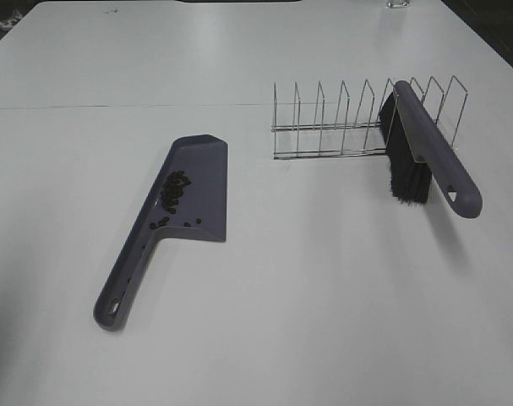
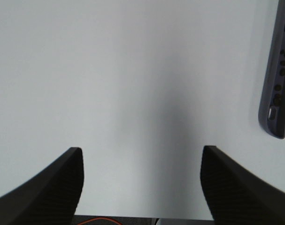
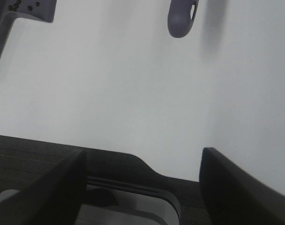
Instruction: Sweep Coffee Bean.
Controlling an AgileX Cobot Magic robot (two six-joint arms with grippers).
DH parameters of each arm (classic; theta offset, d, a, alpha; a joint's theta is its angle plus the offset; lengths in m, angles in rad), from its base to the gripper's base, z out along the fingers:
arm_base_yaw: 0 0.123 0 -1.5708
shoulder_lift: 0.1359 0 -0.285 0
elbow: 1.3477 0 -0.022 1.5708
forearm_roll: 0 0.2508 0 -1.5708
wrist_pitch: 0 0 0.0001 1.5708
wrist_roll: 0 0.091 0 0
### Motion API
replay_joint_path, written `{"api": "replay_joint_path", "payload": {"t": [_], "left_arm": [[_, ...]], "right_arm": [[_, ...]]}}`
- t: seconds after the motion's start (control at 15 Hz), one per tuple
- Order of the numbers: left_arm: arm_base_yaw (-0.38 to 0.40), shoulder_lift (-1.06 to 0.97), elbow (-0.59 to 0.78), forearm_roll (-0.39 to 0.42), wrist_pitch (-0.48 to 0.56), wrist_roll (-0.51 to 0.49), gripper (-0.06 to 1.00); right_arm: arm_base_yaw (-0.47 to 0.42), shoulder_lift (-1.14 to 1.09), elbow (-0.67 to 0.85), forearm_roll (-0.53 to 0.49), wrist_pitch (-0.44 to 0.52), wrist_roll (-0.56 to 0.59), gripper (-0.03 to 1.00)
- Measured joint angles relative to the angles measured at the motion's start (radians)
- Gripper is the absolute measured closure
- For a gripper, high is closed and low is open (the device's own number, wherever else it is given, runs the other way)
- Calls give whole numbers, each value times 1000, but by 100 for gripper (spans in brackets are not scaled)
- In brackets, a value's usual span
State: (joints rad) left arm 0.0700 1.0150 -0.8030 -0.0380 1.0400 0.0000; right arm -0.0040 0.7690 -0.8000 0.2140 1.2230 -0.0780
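Note:
A purple-grey dustpan [image 1: 193,190] lies on the white table, handle toward the front left. Coffee beans [image 1: 173,190] lie in a loose dark cluster inside its pan, with some scattered near the handle. A brush [image 1: 429,148] with a purple-grey handle and black bristles [image 1: 406,165] leans in a wire rack [image 1: 357,118]. Neither gripper shows in the exterior high view. My left gripper [image 2: 141,183] is open and empty above bare table, with the dustpan handle [image 2: 278,79] at the edge of its view. My right gripper [image 3: 142,187] is open and empty near the table's front edge; the brush handle tip [image 3: 182,18] and dustpan corner [image 3: 27,10] show beyond it.
The wire rack stands at the back right with several slots. A thin seam [image 1: 121,106] runs across the table. The table's front edge [image 3: 109,152] and a dark floor show in the right wrist view.

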Motion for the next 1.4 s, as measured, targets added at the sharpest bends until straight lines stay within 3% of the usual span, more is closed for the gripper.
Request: {"api": "replay_joint_path", "payload": {"t": [0.4,0.53,1.13,1.4], "left_arm": [[-1,-395,173,104,3,-102,30],[-71,-526,242,150,5,-121,31],[-89,-979,271,137,41,-100,31],[-89,-1021,284,95,39,-61,31]], "right_arm": [[0,-280,151,-77,-66,0,37],[0,-399,233,-88,-77,0,37],[0,-762,321,-113,-114,-40,37],[0,-774,339,-142,-113,-44,37]]}}
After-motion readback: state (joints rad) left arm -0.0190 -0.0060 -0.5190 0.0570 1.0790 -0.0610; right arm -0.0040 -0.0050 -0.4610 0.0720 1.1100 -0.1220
